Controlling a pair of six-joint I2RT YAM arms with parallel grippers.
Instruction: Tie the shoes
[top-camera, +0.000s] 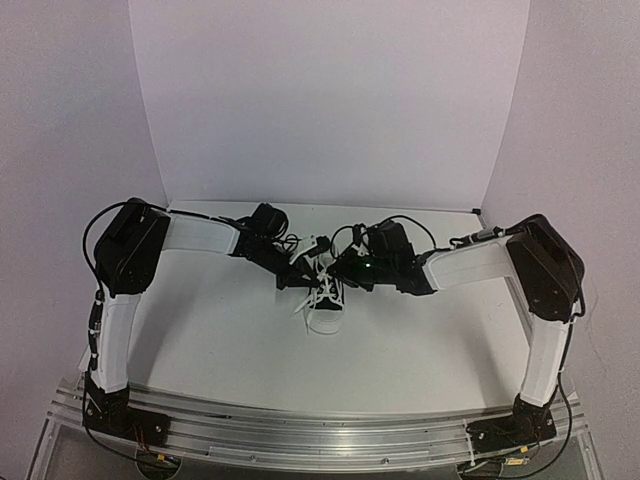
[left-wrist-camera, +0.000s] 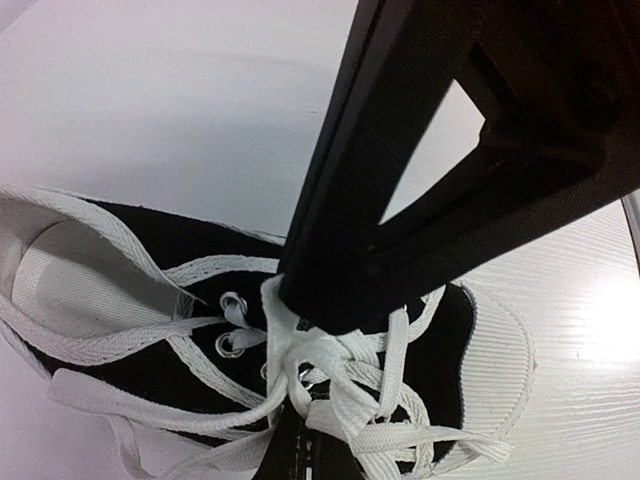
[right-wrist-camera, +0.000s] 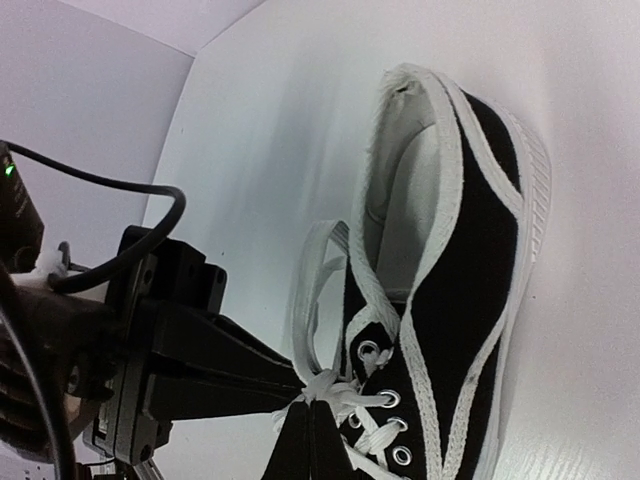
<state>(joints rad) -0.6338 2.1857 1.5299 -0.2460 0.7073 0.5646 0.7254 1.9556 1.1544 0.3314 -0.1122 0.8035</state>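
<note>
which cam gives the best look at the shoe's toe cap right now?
Left wrist: the toe cap is close and its ribbed rubber is clear, with only laces crossing its edge. Top external shows it tiny, at the shoe's near end. Right wrist cuts it off; only the heel, opening and eyelets show there.

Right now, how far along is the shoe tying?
Done: the laces are threaded and crossed over the tongue of the sneaker. In hand: the left claw and right claw both pinch the laces at that crossing, with one loop standing. Left: no finished bow shows; a second loop and tightening remain.
</note>
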